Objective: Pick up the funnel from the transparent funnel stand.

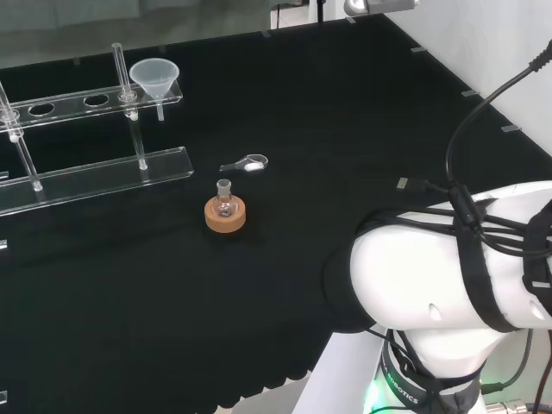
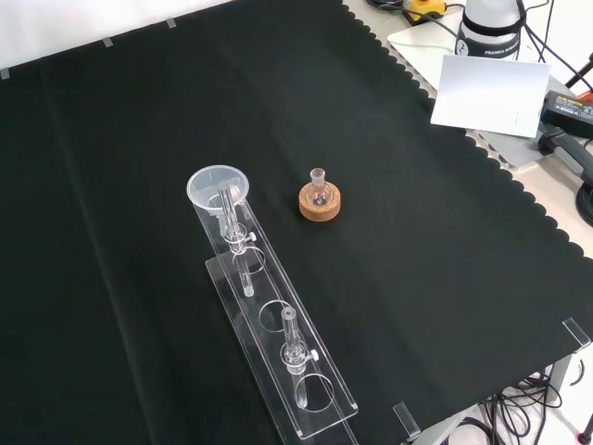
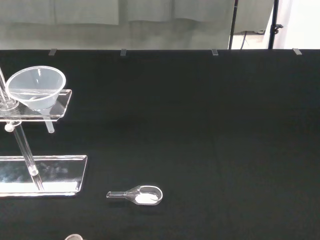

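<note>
Black cloth (image 2: 417, 278), pale wall (image 1: 483, 34) behind.

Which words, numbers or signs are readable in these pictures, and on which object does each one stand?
Arm's base: a dark band bears small white print, curved away and partly cut off; not readable in full, so nothing is quoted.
Funnel, funnel stand, flask, cork ring, scoop: no print visible.
White card: blank.

So the funnel (image 1: 154, 76) (image 2: 219, 189) (image 3: 36, 88) is clear plastic, sitting upright, wide mouth up, in the end hole of the transparent funnel stand (image 1: 95, 168) (image 2: 278, 357) (image 3: 42, 174). Its stem pokes down through the upper shelf. Head view puts it around 10 o'clock on the cloth.
</note>
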